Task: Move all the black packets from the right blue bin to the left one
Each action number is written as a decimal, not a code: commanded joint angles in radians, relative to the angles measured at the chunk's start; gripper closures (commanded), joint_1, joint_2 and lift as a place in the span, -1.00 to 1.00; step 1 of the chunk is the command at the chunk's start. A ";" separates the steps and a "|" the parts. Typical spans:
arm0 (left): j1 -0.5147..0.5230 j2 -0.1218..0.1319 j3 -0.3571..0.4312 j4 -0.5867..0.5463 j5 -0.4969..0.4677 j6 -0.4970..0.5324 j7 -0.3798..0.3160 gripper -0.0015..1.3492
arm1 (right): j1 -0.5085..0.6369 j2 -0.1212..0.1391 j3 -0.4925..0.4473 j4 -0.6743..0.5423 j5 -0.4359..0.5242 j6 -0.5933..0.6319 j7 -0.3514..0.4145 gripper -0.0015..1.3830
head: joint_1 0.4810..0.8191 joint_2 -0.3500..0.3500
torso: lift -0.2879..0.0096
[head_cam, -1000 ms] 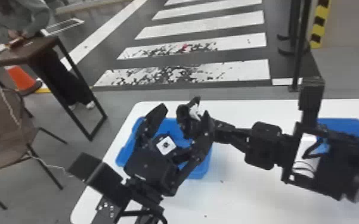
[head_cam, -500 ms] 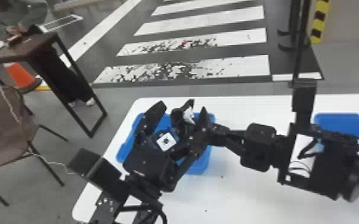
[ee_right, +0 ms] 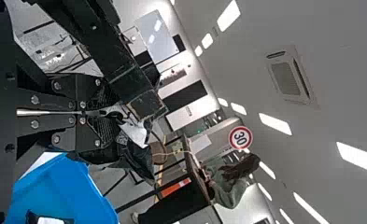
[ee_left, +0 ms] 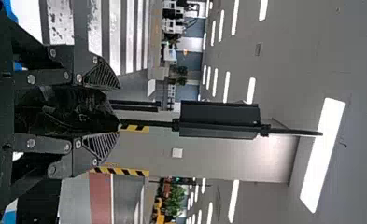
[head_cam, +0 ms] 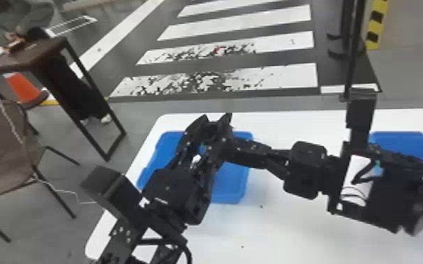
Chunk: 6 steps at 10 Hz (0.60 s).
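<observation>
Together, the two grippers meet above the left bin: the left gripper (head_cam: 216, 123), black with flat fingers, is closed around a crumpled black packet with a white label (ee_right: 139, 161), a finger on either side of it, and the right gripper (head_cam: 247, 151), also black, comes in from the right with its fingers pinched on that same packet. Each has very little room beside the other. Just below them sits the left bin, a blue plastic tub (head_cam: 230, 182), with a second black packet with a white patch (ee_right: 55, 220) inside it. That tub stands near the far left corner of the white tabletop (head_cam: 291, 228), between the table's slanting left edge and the open stretch of white leading right. Across that stretch, near the far edge, lies the right bin, blue plastic too (head_cam: 397, 140), partly hidden by the right arm. Beyond the left edge, a strip of grey floor separates the table from a brown chair (head_cam: 0, 140).
</observation>
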 commanded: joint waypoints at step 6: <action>0.018 0.002 0.013 -0.053 -0.025 0.039 0.018 0.80 | 0.005 0.000 0.000 0.024 -0.004 -0.045 0.002 0.48 | 0.18 1.00 | -0.01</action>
